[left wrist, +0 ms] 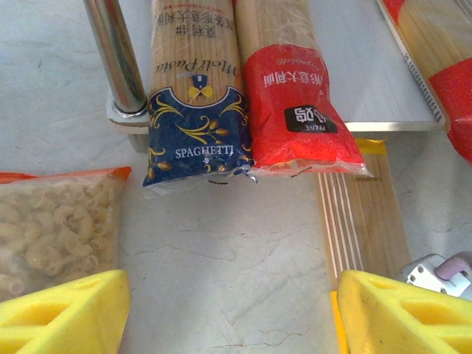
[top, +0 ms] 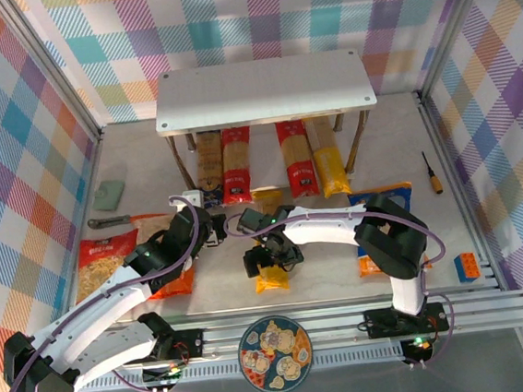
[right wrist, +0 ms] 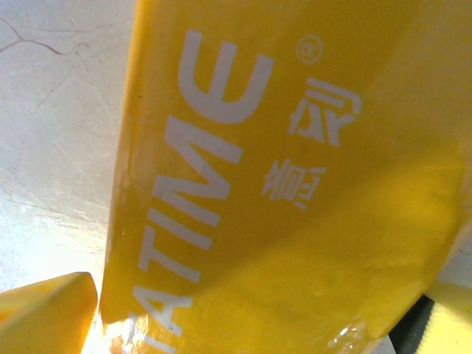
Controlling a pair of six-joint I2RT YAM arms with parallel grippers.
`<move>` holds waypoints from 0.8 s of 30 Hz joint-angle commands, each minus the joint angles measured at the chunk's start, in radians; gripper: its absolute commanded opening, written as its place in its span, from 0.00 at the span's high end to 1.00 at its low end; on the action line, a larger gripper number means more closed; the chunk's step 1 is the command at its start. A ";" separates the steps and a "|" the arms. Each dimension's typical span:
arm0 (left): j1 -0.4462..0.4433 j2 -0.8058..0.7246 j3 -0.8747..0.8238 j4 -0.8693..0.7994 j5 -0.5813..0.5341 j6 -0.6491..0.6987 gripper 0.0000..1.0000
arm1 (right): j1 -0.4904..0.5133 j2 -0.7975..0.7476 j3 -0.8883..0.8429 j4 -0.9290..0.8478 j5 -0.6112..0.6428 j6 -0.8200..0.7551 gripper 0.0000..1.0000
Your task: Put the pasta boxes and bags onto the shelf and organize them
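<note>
Space enclosed on three sides by pastel plaid cloth walls (top: pixel 15 136), stretched between aluminium frame posts (top: pixel 60 72). Table top (top: pixel 138 166) finished pale, marble-like, crossed by fine dark cracks. Near edge bounded by slotted aluminium rails (top: pixel 339 323). Grey strip (top: pixel 500 368) seen beyond rails. Bright glare thrown on table top in right wrist view.

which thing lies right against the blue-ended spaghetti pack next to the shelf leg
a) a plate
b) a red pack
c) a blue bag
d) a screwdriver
b: in the left wrist view the red pack lies lengthwise along the right side of the spaghetti pack, touching it, with the shelf leg on the pack's other side.
</note>
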State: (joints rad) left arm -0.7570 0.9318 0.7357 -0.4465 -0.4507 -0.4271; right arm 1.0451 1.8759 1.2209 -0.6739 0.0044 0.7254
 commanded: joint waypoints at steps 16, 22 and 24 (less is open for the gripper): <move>-0.008 -0.009 -0.007 -0.017 -0.010 -0.005 0.25 | 0.002 0.020 -0.056 -0.037 -0.060 -0.017 0.65; -0.008 0.031 0.026 -0.028 -0.004 -0.001 0.25 | 0.001 -0.066 -0.079 -0.066 -0.043 -0.024 0.95; -0.008 0.046 0.039 -0.029 -0.003 0.001 0.26 | -0.001 -0.099 -0.082 -0.077 -0.032 -0.024 1.00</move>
State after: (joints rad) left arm -0.7574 0.9623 0.7361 -0.4522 -0.4500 -0.4267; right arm 1.0309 1.8008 1.1728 -0.6785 -0.0143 0.7136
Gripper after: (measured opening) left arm 0.744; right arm 0.202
